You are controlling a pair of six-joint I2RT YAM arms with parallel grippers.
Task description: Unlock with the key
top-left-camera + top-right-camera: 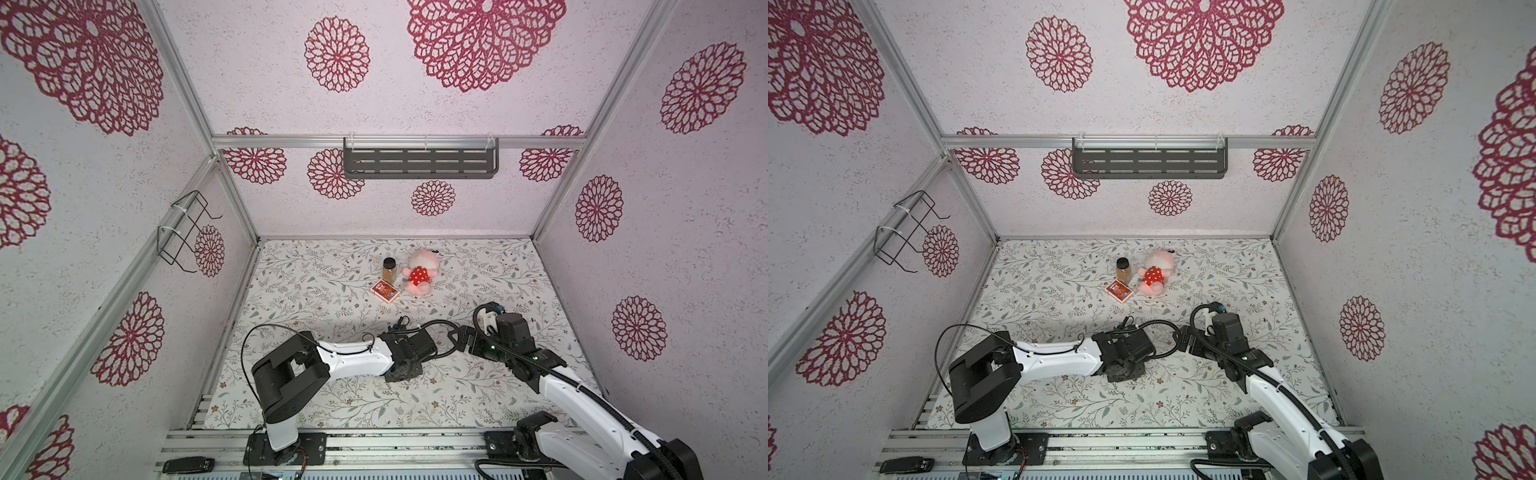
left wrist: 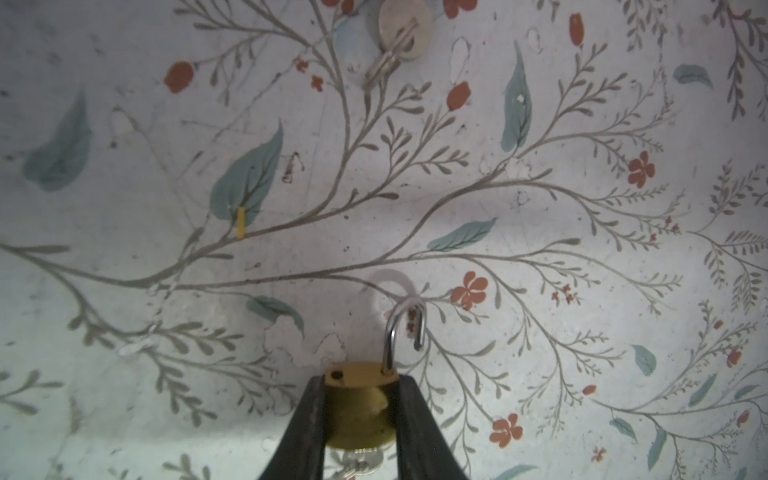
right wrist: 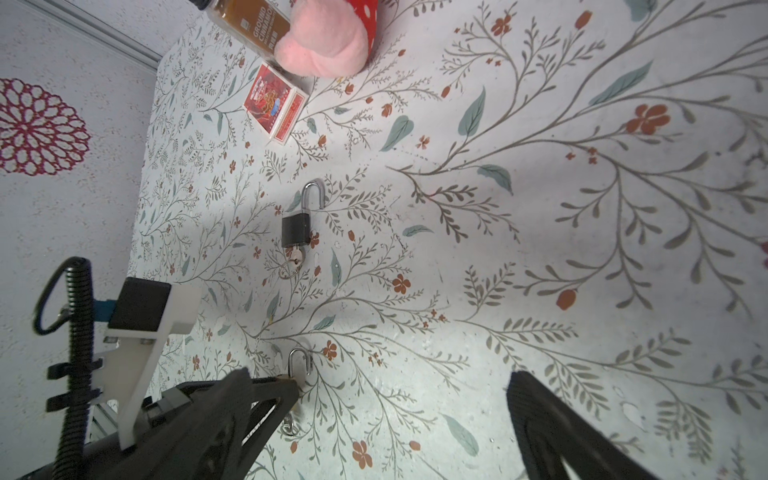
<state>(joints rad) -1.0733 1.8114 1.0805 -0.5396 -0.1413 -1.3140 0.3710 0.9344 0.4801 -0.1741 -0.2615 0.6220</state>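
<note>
The left arm [image 1: 353,357] lies low and long, going from its base near the front toward the middle. The left gripper [image 2: 359,380] is at its tip. Its two dark fingers [image 2: 307,415] pinch a little lock [image 2: 357,415] tight between them. The right arm [image 1: 561,382] comes in from the other side, bent at the elbow. The right gripper [image 3: 378,378] has its jaws spread wide, with nothing in them. It sits just beside the left wrist [image 1: 411,345].
</note>
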